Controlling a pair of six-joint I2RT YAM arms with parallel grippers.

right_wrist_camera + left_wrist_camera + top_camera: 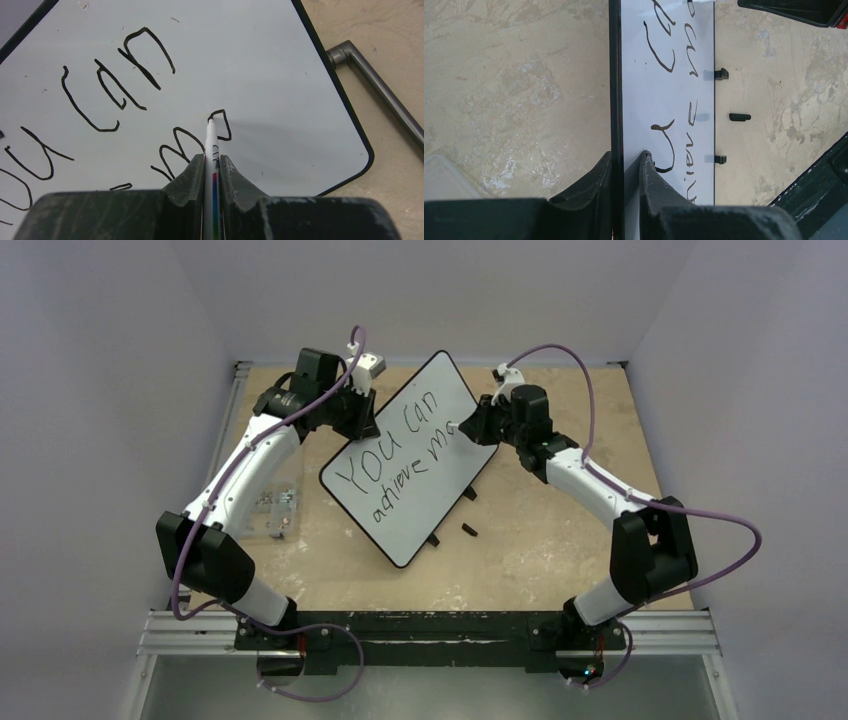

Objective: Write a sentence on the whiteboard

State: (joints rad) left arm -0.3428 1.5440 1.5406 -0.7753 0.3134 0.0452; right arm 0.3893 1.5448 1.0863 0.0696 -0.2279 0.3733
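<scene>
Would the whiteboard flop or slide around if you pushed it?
Probably stiff: the whiteboard looks flat though the left claw pinches only one edge. It might slide easily on the table, which may be why that claw grips it. Its thin frame suggests it is fairly light.

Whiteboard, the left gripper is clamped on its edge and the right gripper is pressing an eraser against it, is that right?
Not an eraser: the right gripper holds a marker pen with its tip on the whiteboard, as the right wrist view shows. The left gripper does clamp its edge.
</scene>
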